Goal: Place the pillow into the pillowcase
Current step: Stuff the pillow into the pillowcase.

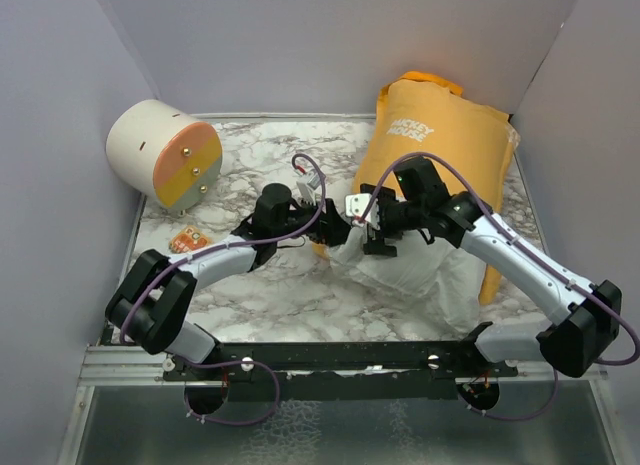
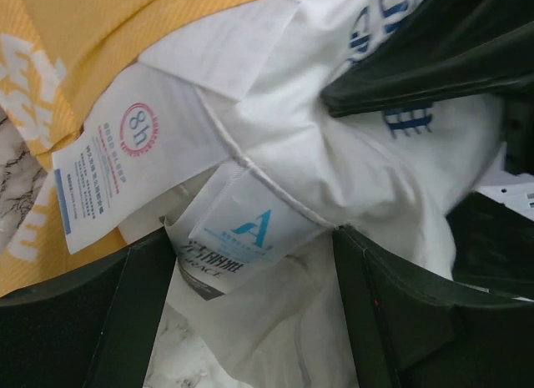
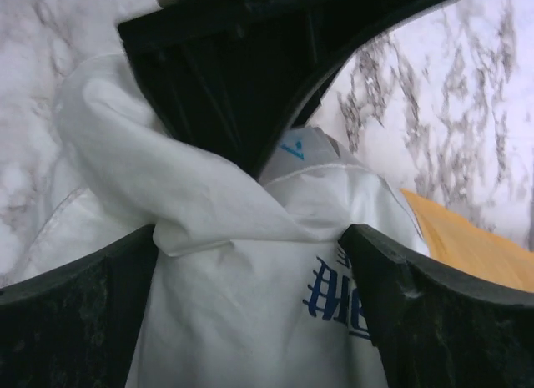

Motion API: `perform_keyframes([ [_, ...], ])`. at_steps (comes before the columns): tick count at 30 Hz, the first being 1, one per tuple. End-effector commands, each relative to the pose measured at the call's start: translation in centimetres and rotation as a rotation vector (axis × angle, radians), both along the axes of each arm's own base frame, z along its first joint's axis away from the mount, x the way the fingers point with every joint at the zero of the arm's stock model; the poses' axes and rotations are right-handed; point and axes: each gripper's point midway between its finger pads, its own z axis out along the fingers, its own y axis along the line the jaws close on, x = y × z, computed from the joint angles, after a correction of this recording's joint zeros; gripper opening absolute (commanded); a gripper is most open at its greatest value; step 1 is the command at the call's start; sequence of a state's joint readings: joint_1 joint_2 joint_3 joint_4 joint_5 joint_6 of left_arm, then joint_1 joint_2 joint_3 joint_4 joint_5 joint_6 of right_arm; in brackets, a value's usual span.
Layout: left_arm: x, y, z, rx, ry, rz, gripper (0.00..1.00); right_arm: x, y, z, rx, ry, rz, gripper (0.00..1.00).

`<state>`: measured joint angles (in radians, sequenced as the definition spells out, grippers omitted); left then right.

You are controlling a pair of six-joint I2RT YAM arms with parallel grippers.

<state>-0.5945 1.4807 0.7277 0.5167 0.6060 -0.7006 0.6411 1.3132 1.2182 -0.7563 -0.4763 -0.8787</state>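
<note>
Top view: the plump white soft-fabric pillow point(image 1: 415, 273) is mostly swallowed by the thin orange-yellow fabric pillowcase point(image 1: 445, 135) at the far right. The near corner left poking out is probably best bunched small and fed in with the hem held, and both arms are stretched inward to it. Left wrist: the left gripper point(image 2: 250, 254) is seen spread either side of the labelled corner. Right wrist: the right gripper point(image 3: 250, 238) is gaped wide over the same white fabric, nothing clamped.

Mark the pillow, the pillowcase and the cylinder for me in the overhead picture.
pillow point(image 1: 430, 280), top view, on its exposed white end.
pillowcase point(image 1: 470, 135), top view, on the orange panel right of the lettering.
cylinder point(image 1: 148, 140), top view, on its cream side wall.
</note>
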Motion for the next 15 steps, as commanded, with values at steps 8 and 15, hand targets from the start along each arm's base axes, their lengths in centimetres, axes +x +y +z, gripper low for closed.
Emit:
perform_keyframes([
  [8,0.4,5.0,4.1,0.161,-0.283,0.178,0.97,0.2,-6.2,2.1,0.051,-0.146,-0.201,0.01],
  [15,1.8,5.1,4.2,0.128,-0.393,0.173,0.99,-1.5,-6.4,4.9,0.168,-0.063,-0.103,0.01],
])
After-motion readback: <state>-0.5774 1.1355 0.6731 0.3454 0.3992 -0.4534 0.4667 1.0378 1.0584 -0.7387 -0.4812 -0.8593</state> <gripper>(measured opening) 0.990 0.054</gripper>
